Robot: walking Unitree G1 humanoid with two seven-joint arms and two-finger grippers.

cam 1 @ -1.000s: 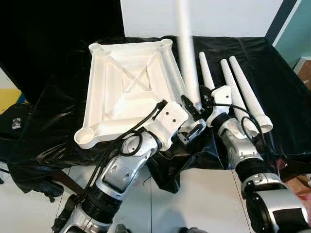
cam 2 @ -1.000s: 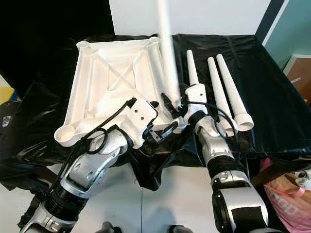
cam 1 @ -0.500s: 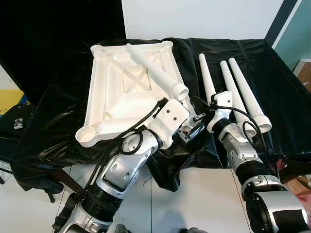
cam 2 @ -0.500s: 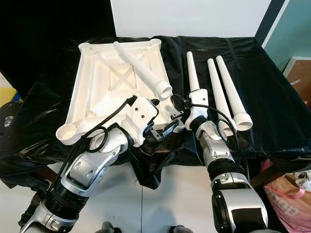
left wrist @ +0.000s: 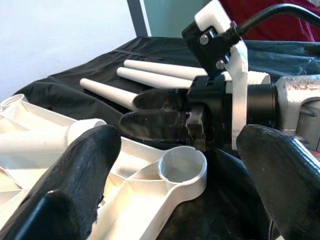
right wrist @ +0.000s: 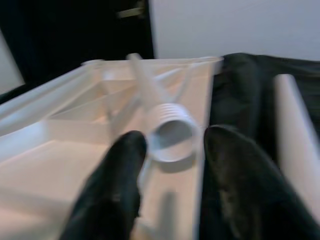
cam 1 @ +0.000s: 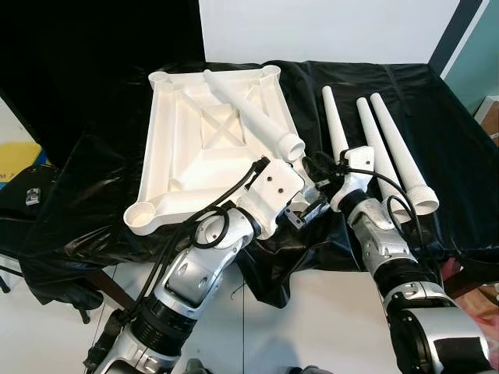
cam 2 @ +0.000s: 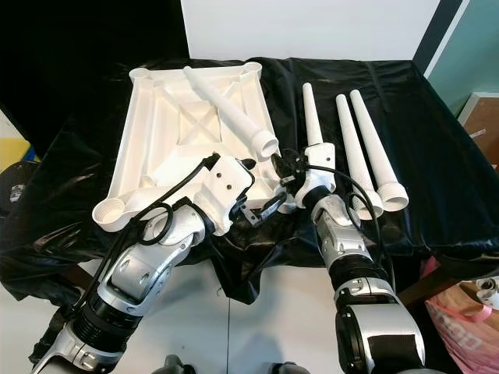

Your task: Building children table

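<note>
Both jaws stand apart and grip nothing: the left gripper (left wrist: 170,165) gapes over the near corner socket (left wrist: 183,171) of the upturned white tabletop (cam 1: 191,167), and the right gripper (right wrist: 170,165) faces it, fingers parted before the threaded end of one leg (cam 1: 249,117). That leg lies slanted across the tabletop, pointing toward 11 o'clock. Three more legs (cam 1: 382,148) lie side by side at 2 o'clock, four in all. Black sheeting (cam 1: 460,132) covers the table, against a white wall (cam 1: 327,31).
</note>
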